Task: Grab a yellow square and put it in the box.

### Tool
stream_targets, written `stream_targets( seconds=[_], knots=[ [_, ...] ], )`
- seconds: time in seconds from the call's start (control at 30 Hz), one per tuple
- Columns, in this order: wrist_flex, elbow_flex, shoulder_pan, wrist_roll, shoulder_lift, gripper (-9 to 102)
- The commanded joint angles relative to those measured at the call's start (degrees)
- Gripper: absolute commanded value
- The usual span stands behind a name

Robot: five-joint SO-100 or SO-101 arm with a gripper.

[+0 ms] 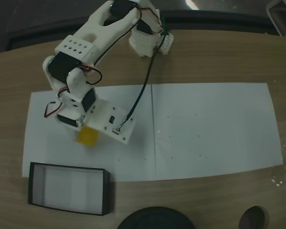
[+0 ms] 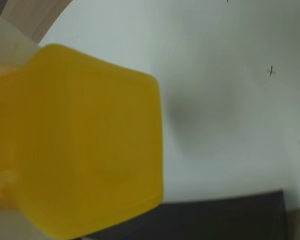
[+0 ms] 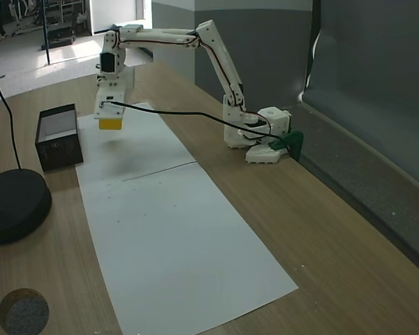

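The yellow square (image 1: pixel 88 137) hangs in my gripper (image 1: pixel 87 133), which is shut on it, a little above the white paper. In another fixed view the yellow square (image 3: pixel 110 124) is lifted clear of the sheet and casts a shadow below, with the gripper (image 3: pixel 110 120) closed around it. The yellow square (image 2: pixel 80 140) covers the left half of the wrist view, with a pale finger (image 2: pixel 10 45) against its upper left side. The box (image 1: pixel 105 193), black-walled with a pale bottom, lies near the table's front edge, below and left of the gripper. The box (image 3: pixel 59 155) stands left of the gripper, apart from it.
Two white paper sheets (image 1: pixel 209 124) cover the table's middle. A round black base (image 3: pixel 10 206) sits near the box, and a small round hole is cut further along the table edge. The arm's base (image 3: pixel 262 136) and a black cable (image 3: pixel 174 115) are on the far side.
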Motion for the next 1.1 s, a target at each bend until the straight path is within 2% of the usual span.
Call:
stream_targets(
  seconds=[0.0, 0.2, 0.37, 0.73, 0.97, 1.07],
  knots=[
    [0.18, -13.18, -2.02, -0.26, 11.87, 11],
    [-1.05, -24.08, -10.20, -0.26, 15.29, 12],
    [-8.09, -23.99, -13.80, 0.26, 9.49, 12],
    [-21.71, -24.61, -6.15, 0.26, -13.71, 12],
    [-23.91, -24.61, -4.39, 0.09, -19.60, 12],
    [-23.12, -24.52, -4.48, 0.26, -19.95, 21]
  ],
)
